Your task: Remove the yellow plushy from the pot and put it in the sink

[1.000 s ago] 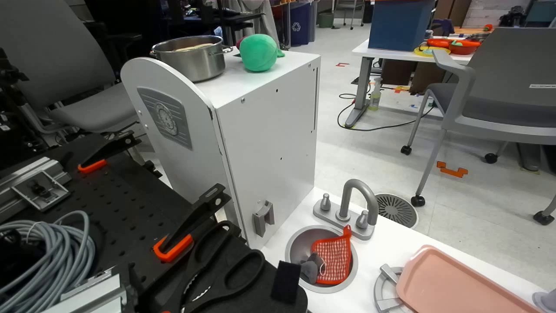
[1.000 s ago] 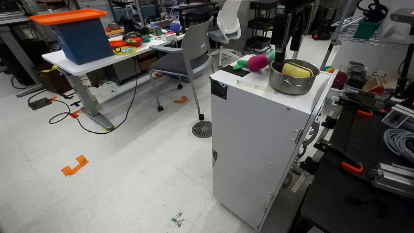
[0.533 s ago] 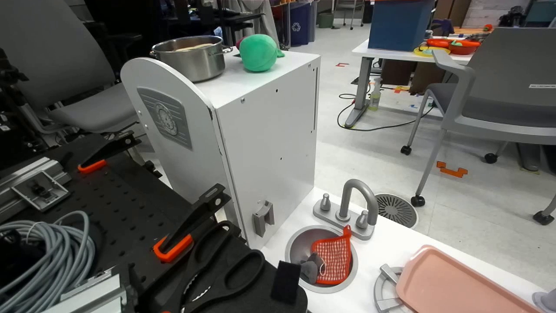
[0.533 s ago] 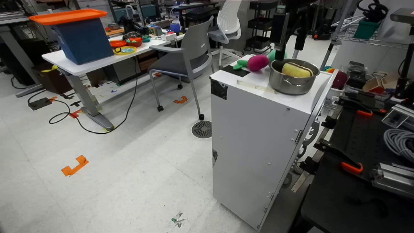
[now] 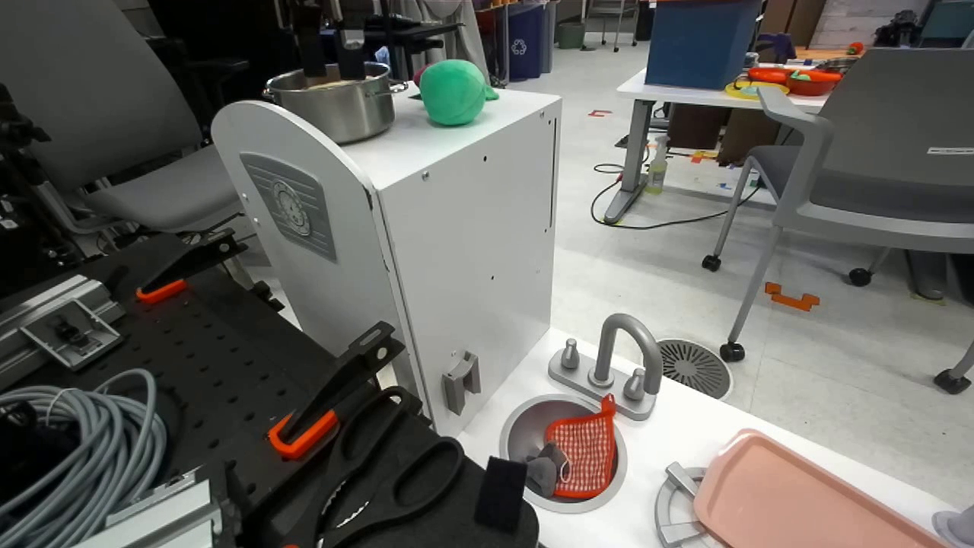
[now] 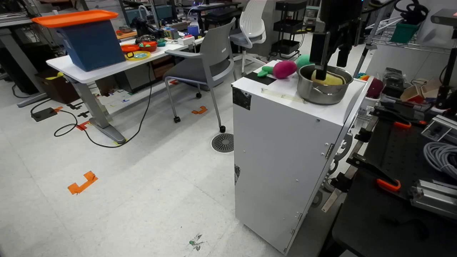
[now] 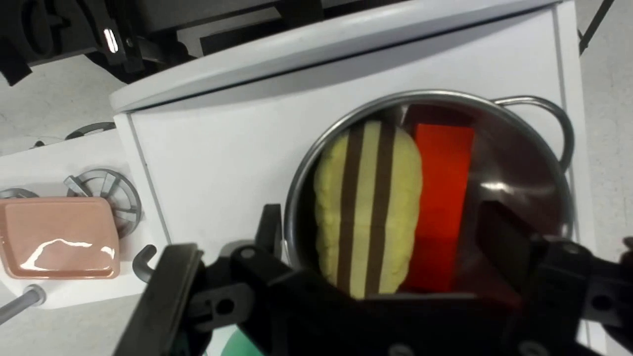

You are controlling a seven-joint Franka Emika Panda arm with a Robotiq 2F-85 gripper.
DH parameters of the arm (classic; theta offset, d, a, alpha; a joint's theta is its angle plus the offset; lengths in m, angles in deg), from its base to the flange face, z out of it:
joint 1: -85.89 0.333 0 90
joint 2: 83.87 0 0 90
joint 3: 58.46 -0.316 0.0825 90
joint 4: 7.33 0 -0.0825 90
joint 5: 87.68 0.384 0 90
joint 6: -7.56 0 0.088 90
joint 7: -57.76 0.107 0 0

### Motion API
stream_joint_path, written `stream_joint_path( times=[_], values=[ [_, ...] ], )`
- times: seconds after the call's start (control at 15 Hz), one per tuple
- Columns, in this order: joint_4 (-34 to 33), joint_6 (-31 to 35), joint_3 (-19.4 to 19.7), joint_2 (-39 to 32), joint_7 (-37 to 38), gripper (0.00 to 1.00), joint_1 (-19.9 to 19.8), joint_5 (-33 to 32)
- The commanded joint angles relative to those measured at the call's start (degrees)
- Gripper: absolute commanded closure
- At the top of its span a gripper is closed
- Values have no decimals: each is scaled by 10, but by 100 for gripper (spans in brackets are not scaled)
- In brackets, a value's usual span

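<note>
Lying inside the pot [image 7: 430, 95], toward its left wall in the wrist view, the yellow plushy [image 7: 368, 207] shows between the jaws of the gripper [image 7: 383, 230], its long axis running near to far, roughly square across the line that joins them. We see the jaws spread wide and grasping nothing, and we judge that they can close over the plushy's narrow side without a turn. The plushy shows nearer the left jaw than the right; a red strip [image 7: 441, 202] just to its right also lies between them, so we risk pinching both. The left jaw shows beside the pot's left rim and may catch there; how high it hangs, we cannot tell.

Outward, we find the pot on a white cabinet [image 5: 487, 213], with a green ball [image 5: 454, 91] just right of it in an exterior view. Lower, near and right, well apart from the pot, lies the sink [image 5: 525, 434], where a red checked cloth [image 5: 582, 453] takes up room and may crowd the plushy later.

Against half a second ago, the gripper [image 6: 332, 67] shows lower and farther right in an exterior view, one jaw now covering part of the plushy; we see that the plushy and the pot stay put.
</note>
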Motion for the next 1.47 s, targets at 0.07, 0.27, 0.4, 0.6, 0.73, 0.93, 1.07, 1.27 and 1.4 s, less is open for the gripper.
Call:
stream_joint_path(
  times=[0.07,0.27,0.4,0.6,0.73,0.93,1.07,1.27,1.4],
  values=[
    [2,0,7,-5,4,0,-3,-8],
    [0,-2,10,-9,3,0,-5,-6],
    [-3,-5,11,-9,2,0,-5,-3],
    [-5,-1,8,-3,-1,0,-1,-1],
    [-8,2,5,1,-6,0,1,3],
    [-15,1,-3,2,-13,0,5,8],
    [-17,-1,-8,2,-24,0,7,14],
    [-19,-4,-13,0,-44,0,6,30],
    [-19,-5,-13,-3,-56,0,4,37]
  ],
)
